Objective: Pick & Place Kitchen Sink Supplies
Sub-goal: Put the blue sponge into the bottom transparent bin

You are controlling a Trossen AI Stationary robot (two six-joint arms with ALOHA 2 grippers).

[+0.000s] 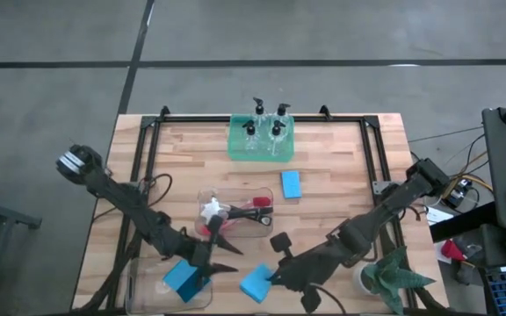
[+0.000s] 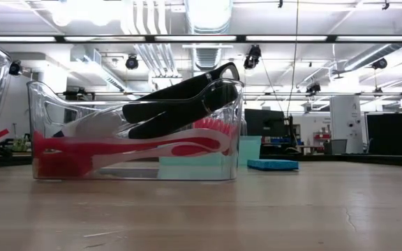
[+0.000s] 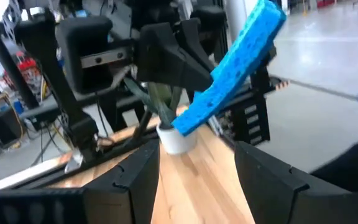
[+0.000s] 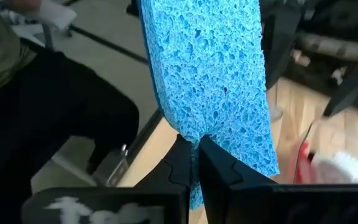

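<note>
My right gripper (image 1: 275, 274) is near the table's front edge, shut on a bright-blue sponge (image 1: 257, 283), which also shows in the left wrist view (image 3: 235, 68). My left gripper (image 1: 222, 262) stands open beside it with nothing between its fingers, above a clear bin (image 1: 148, 294) that holds a second sponge (image 1: 183, 279). A third sponge (image 1: 291, 184) lies flat on the wood. Several pump bottles (image 1: 266, 123) stand in the green tray (image 1: 235, 145). Red, black and white-headed brushes (image 2: 152, 132) lie in a clear bin (image 1: 235, 211) at mid-table. My right gripper pinches the sponge between its two fingertips (image 4: 179, 158) at one end of it (image 4: 197, 134), where the foam is dented in. The rest of the sponge sticks out beyond the fingertips. It is lifted clear of the table and tilted.
A small potted plant (image 1: 385, 276) stands at the front right, close to the right arm. A black frame (image 1: 262, 117) runs around the table's edges. Bare wood (image 1: 341, 175) lies to the right of the loose sponge.
</note>
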